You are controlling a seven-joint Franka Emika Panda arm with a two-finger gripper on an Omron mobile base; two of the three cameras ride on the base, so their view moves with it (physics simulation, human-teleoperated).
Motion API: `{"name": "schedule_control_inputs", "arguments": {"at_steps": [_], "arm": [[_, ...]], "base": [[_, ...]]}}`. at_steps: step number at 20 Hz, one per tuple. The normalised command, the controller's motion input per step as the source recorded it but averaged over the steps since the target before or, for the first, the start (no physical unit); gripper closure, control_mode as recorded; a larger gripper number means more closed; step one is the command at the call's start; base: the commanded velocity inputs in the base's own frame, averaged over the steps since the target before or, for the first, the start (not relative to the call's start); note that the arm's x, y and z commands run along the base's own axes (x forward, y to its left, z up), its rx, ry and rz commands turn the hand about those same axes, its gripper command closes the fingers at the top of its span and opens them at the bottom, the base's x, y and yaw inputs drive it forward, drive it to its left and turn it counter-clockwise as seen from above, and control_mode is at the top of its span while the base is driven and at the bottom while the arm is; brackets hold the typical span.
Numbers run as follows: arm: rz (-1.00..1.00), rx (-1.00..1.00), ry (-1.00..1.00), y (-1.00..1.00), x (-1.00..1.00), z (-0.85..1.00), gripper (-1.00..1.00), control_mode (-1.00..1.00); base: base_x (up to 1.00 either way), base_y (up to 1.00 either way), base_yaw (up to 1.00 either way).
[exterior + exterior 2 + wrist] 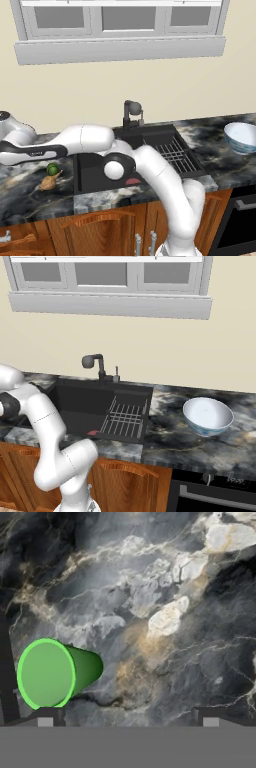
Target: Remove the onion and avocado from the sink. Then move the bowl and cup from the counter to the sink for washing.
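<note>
My gripper (127, 719) hangs open over the marbled counter (165, 612), looking straight down. The bright green cup (50, 673) stands just above the left fingertip (45, 718), off to the side of the gap between the fingers, and nothing is held. In the left base view the arm reaches far left across the black sink (150, 145). The tan onion (47, 182) and the dark green avocado (52, 169) lie together on the counter left of the sink. The white-blue bowl (242, 137) (207, 416) sits on the counter to the sink's right.
A dark faucet (131, 112) (95, 363) stands behind the sink, and a wire rack (124, 418) fills the sink's right part. A small red thing (92, 432) lies on the sink floor. A window sill (120, 50) juts out above.
</note>
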Motion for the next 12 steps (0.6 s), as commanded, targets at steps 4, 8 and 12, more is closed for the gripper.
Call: {"name": "schedule_control_inputs", "arguments": {"at_steps": [4,8,12], "arm": [[0.00,0.00,0.00,0.07,0.02,0.00,-1.00,-1.00],[0.00,0.00,0.00,0.09,0.02,0.00,-1.00,-1.00],[0.00,0.00,0.00,0.10,0.03,0.00,-1.00,-1.00]], "base": [[0.00,0.00,0.00],[0.00,0.00,0.00],[0.00,0.00,0.00]]}}
